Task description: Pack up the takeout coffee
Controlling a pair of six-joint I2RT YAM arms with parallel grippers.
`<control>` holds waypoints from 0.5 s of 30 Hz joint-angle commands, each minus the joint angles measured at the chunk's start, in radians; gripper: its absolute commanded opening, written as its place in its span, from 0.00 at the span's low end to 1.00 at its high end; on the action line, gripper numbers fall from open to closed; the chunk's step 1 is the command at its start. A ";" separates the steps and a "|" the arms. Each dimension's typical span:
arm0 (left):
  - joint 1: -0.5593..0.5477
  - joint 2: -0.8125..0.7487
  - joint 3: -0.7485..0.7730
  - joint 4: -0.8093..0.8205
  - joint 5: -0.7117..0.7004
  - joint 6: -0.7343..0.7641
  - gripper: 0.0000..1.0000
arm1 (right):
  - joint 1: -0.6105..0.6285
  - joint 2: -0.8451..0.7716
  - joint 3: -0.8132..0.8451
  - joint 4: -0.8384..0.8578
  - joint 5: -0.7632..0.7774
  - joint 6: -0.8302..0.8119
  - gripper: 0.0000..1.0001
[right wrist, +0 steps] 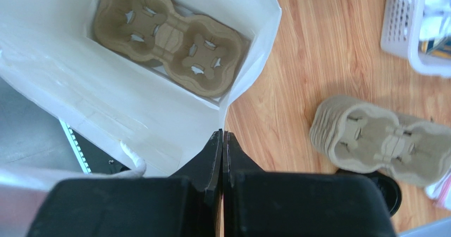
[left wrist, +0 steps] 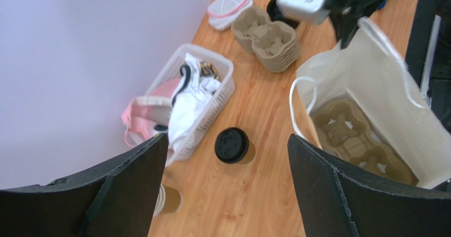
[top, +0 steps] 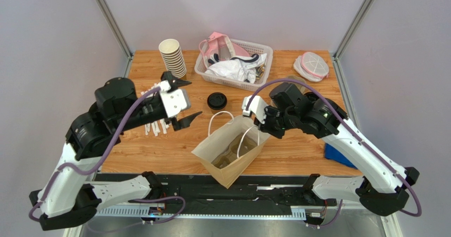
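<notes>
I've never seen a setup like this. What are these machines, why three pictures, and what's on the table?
These are two robot arms bolted to the near edge of a table. The wide picture comes from a fixed camera above and behind them. The other two come from a camera on each wrist, so the black shapes at the bottom are that arm's own fingers. The left fingers are spread open, holding nothing, near a lidded takeout coffee. The right fingers are pinched shut on the rim of a paper bag with a cup carrier inside. Also there: a stack of paper cups, a white basket and a stack of spare carriers.
</notes>
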 commanded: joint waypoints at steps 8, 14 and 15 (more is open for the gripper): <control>0.287 0.350 -0.026 0.001 0.096 -0.309 0.93 | -0.154 -0.256 -0.185 0.035 0.160 0.059 0.00; 0.311 0.450 -0.098 0.118 0.072 -0.347 0.94 | -0.222 -0.307 -0.276 0.044 0.239 0.053 0.00; 0.311 0.473 -0.094 0.119 0.046 -0.352 0.94 | -0.229 -0.307 -0.277 0.046 0.236 0.054 0.00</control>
